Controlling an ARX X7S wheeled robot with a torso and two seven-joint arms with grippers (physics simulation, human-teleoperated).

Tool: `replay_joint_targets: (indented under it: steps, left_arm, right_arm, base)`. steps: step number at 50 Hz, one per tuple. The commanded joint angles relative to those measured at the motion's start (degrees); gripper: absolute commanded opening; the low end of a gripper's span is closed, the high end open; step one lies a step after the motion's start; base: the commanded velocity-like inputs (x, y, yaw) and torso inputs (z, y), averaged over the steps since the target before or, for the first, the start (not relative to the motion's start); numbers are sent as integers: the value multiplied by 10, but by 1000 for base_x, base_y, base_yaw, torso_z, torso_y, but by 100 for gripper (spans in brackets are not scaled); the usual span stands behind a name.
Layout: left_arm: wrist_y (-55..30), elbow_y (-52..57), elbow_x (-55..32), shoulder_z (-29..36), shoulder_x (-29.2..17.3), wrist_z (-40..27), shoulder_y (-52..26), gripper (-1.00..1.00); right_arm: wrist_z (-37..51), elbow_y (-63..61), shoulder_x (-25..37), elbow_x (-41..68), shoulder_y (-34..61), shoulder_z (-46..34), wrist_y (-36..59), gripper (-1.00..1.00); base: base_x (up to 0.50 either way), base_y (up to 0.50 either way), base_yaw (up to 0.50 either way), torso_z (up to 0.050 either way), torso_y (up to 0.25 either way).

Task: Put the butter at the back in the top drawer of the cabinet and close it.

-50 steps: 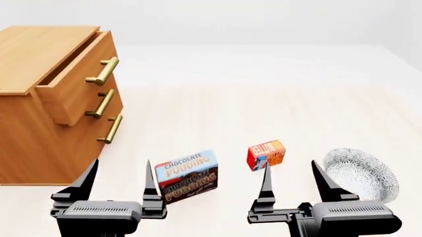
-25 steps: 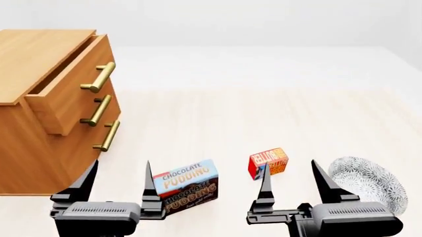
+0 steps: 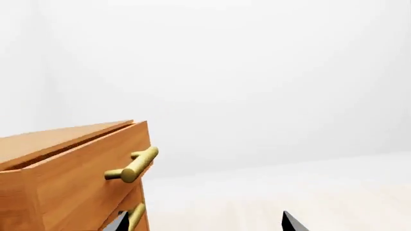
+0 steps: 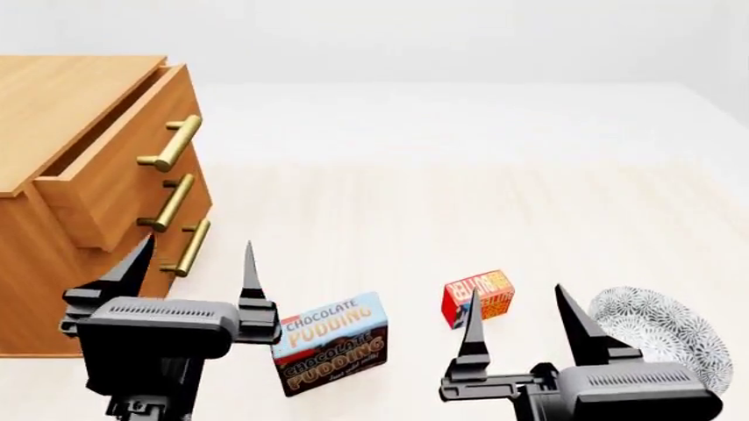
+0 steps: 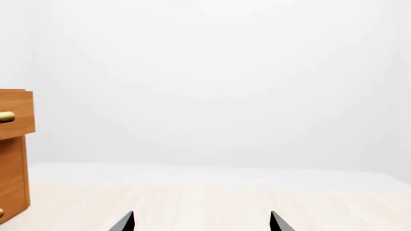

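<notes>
Since a second ago our left hand (image 4: 191, 268) rises beside the cabinet (image 4: 47, 254), fingers apart and empty like our right hand (image 4: 517, 323). Just beyond the right hand on the desk (image 4: 468, 193), to the right of the pudding box (image 4: 331, 342), the butter (image 4: 478, 297) looks light and stiff, so we judge its flat sides the place to pinch.

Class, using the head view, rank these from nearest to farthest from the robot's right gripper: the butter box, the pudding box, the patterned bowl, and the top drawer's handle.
1. Butter box, just ahead of the right gripper, and patterned bowl, beside it on the right: too close to call.
2. Pudding box, to its left.
3. Top drawer's handle, far left on the cabinet.
</notes>
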Motion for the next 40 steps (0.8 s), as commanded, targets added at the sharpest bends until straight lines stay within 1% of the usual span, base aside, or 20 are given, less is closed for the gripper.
replay_joint_targets:
  steps: [1, 5, 8, 11, 18, 22, 25, 31, 33, 38, 40]
  left_arm:
    - [-286, 82, -84, -41, -32, 15, -224, 100]
    - [-382, 34, -121, -46, -27, 31, -356, 100]
    - [-411, -20, -116, -20, -31, 37, -435, 100]
    - [-416, -75, -109, 6, -34, 48, -496, 100]
    - [-443, -189, -100, 32, -27, 68, -648, 100]
    - [-469, -249, -95, 49, -25, 79, -749, 100]
    - [-466, -304, -88, 65, -21, 90, -810, 100]
    - [-418, -456, -56, 106, -8, 106, -903, 100]
    - [-402, -524, -47, 123, 0, 116, -927, 100]
    - [-375, -641, -43, 126, 19, 129, -950, 100]
    - [-381, -710, -39, 136, 27, 135, -952, 100]
  right_arm:
    - [2, -5, 6, 3, -7, -3, -8, 100]
    - [2, -10, 9, 6, -12, -2, -11, 100]
    - [3, -13, 11, 8, -15, 0, -12, 100]
    - [4, -14, 13, 12, -18, 3, -14, 100]
    - [4, -16, 17, 16, -21, 2, -16, 100]
    - [4, -22, 22, 24, -21, 8, -12, 100]
    - [5, -27, 24, 30, -16, 12, -5, 100]
    - [7, -36, 28, 41, -10, 18, 5, 100]
    - [8, -36, 30, 47, -6, 23, 8, 100]
    - [7, -33, 32, 58, 2, 31, 14, 100]
    - [5, -29, 34, 64, 3, 35, 12, 100]
  base:
    - [0, 0, 0, 0, 0]
    - [0, 0, 0, 0, 0]
    - [0, 0, 0, 0, 0]
    - [0, 0, 0, 0, 0]
    - [0, 0, 0, 0, 0]
    - [0, 0, 0, 0, 0]
    - [0, 0, 0, 0, 0]
    - [0, 0, 0, 0, 0]
    - [0, 0, 0, 0, 0]
    - [0, 0, 0, 0, 0]
    - [0, 0, 0, 0, 0]
